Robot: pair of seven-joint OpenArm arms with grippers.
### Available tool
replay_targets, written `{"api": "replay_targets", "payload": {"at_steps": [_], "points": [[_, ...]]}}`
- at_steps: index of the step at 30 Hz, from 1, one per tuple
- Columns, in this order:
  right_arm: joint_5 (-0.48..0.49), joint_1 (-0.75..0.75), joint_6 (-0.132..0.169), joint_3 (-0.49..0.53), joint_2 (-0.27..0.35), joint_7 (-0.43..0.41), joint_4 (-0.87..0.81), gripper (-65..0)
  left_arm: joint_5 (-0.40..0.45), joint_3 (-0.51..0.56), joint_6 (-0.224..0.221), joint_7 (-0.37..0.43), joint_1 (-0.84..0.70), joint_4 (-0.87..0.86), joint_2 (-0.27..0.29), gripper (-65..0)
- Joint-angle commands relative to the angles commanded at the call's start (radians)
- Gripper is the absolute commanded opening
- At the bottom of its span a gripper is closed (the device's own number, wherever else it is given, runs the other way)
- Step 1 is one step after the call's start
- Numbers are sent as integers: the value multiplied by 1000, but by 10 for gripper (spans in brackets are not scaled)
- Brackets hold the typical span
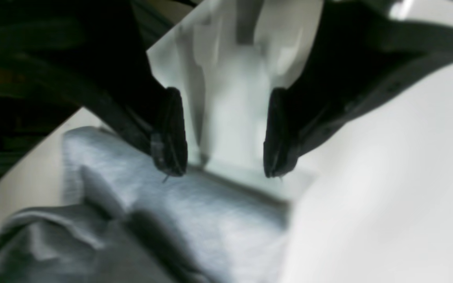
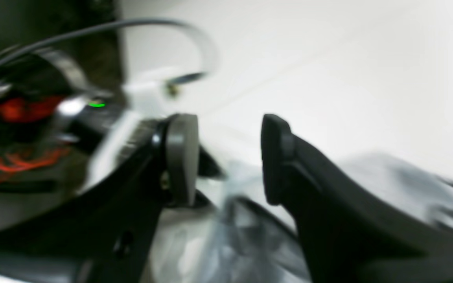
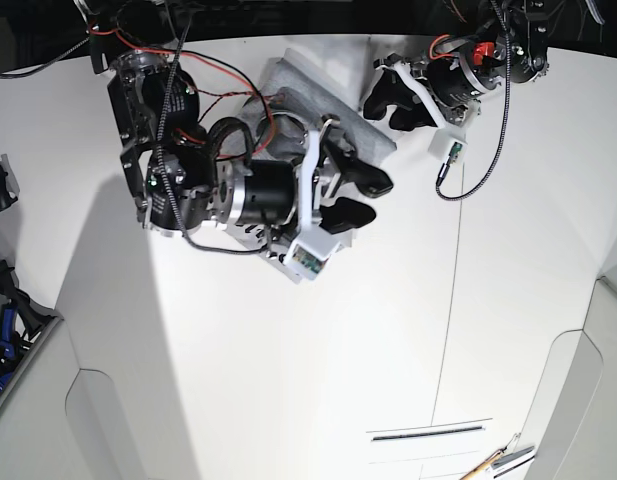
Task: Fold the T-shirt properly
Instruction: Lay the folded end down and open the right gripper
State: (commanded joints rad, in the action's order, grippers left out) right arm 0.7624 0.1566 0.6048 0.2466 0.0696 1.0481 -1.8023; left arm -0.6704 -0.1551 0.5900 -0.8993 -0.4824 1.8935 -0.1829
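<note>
The heather-grey T-shirt lies bunched into a small bundle at the far middle of the white table. Some dark print shows. My left gripper is open and empty at the bundle's right edge. In the left wrist view the left gripper hangs just above a folded edge of the T-shirt. My right gripper is open and empty, just in front of the bundle's near edge. In the right wrist view the right gripper is open over blurred grey T-shirt cloth.
A black cable with a small white module hangs from the left arm onto the table. Black items sit off the table's left edge. A pencil-like tool lies at the near right. A seam runs down the table.
</note>
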Motion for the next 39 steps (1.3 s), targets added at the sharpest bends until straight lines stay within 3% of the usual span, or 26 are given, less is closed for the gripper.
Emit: {"api": "replay_targets", "payload": {"at_steps": [6, 8, 11, 12, 13, 18, 24, 29, 32, 34, 37, 39], "points": [[0, -1, 0, -197, 58, -1, 8, -392, -82, -115, 18, -41, 0, 32, 0, -309], [-7, -5, 1, -212, 100, 0, 18, -459, -81, -129, 24, -48, 0, 32, 0, -337], [-26, -5, 1, -212, 162, -1, 54, -650, -82, -129, 24, -55, 0, 32, 0, -548], [-25, -5, 1, -212, 171, -1, 72, -650, -81, -129, 25, -56, 0, 32, 0, -623], [-25, -5, 1, -211, 176, -1, 92, -650, -81, -129, 26, -55, 0, 32, 0, -650], [23, -5, 2, -164, 179, -1, 206, -650, -81, -129, 35, -55, 0, 32, 0, -650], [116, -5, 12, -11, 176, 14, 248, -650, -77, -130, 35, -55, 0, 32, 0, -650], [253, -5, 37, 128, 176, 123, 238, -650, -64, -167, 35, -48, 3, 32, 0, -650], [346, -16, 39, 180, 177, 201, 190, -650, -86, -252, 35, -40, 3, 32, 0, -650], [405, -23, 58, 198, 178, 247, 150, -650, -115, -315, 35, -40, 3, 32, 0, -650], [386, -24, 53, 188, 177, 236, 84, -650, -163, -381, 35, -49, 3, 32, 0, -650], [289, -24, 37, 148, 171, 167, 45, -650, -168, -394, 35, -56, 3, 32, 0, -650]]}}
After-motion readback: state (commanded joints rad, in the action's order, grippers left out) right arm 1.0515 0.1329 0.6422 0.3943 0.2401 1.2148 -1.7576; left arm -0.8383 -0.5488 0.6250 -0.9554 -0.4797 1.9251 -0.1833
